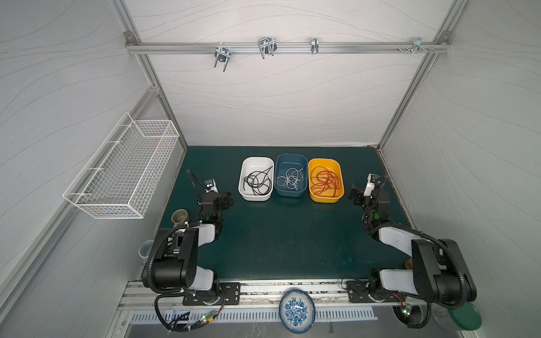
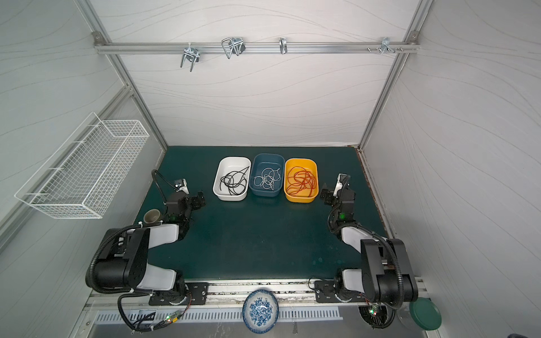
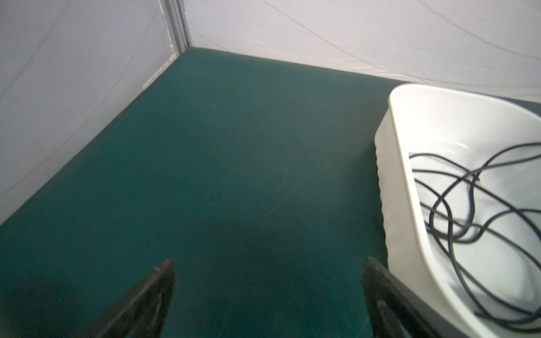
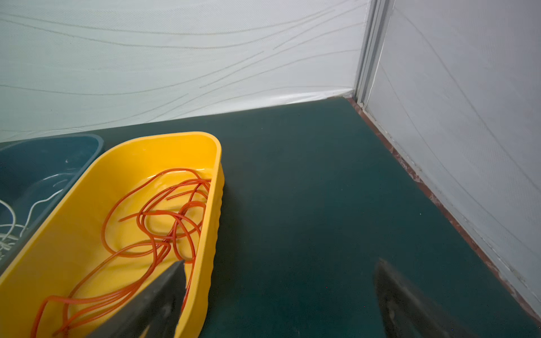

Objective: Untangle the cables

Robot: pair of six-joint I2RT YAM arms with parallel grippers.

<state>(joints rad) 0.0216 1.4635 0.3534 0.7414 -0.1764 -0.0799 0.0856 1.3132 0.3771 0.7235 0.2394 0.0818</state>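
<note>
Three trays stand in a row at the back of the green mat. Black cables [image 1: 257, 181] [image 3: 456, 216] lie looped in the white tray [image 1: 254, 196] [image 3: 401, 164]. White cables [image 1: 289, 178] lie in the blue tray [image 1: 289, 193], and red cables [image 1: 325, 181] [image 4: 164, 222] in the yellow tray [image 1: 325, 199] [image 4: 211, 234]. My left gripper [image 1: 227, 200] [image 3: 270, 263] hangs open and empty just left of the white tray. My right gripper [image 1: 354, 194] [image 4: 281, 263] is open and empty just right of the yellow tray, one finger in front of its rim in the right wrist view.
A white wire basket [image 1: 123, 172] hangs on the left wall. A mug [image 1: 180, 217] and a clear cup [image 1: 145, 248] stand by the left arm. A blue patterned plate [image 1: 296, 310] and a green lid [image 1: 465, 317] lie past the front edge. Metal hooks [image 1: 266, 46] hang on the back rail.
</note>
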